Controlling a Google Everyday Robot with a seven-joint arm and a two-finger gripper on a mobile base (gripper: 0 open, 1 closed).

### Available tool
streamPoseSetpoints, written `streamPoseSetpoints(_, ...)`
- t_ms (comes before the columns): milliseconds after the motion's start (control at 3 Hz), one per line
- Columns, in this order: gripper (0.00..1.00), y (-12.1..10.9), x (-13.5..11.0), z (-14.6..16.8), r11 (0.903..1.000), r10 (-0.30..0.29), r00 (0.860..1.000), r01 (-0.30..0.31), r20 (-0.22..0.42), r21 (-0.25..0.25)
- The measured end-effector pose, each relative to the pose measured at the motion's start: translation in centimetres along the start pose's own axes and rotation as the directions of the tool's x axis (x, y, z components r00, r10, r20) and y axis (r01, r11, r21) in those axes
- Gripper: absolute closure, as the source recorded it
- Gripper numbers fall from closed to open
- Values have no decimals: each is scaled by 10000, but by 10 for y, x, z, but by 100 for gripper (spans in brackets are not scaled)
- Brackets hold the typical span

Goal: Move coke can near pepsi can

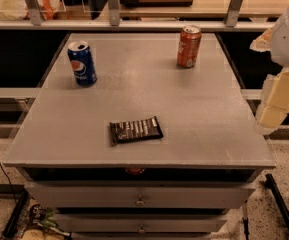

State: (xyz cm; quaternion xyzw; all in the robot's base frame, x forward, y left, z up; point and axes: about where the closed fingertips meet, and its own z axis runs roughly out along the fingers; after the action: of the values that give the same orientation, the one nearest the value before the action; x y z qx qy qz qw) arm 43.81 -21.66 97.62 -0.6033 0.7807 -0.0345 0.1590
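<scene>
Though well apart, coke can (pixel 189 46), pepsi can (pixel 82 63), snack bar (pixel 136 129) nearer; gripper (pixel 274 109) at right, fully open.

Dim, warm overhead light lays a pale sheen on the grey matte tabletop (pixel 194 114). The dark blue aluminium pepsi can (pixel 82 64) and red-orange coke can (pixel 189 47) cast faint, short shadows. The cream-white gripper (pixel 273 115), off the table's right edge, looks nearly washed out.
</scene>
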Motion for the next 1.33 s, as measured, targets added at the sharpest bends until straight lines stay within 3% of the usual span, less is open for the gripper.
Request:
streamPoseSetpoints(333,0,0,0,0,10000,0,10000,0,0,0)
streamPoseSetpoints(667,0,-21,4,11,9986,490,9979,-498,424,192)
streamPoseSetpoints(1000,0,-57,7,34,9902,1275,9854,-1329,1127,417)
streamPoseSetpoints(1333,0,-95,12,64,9644,2443,9526,-2582,1816,572)
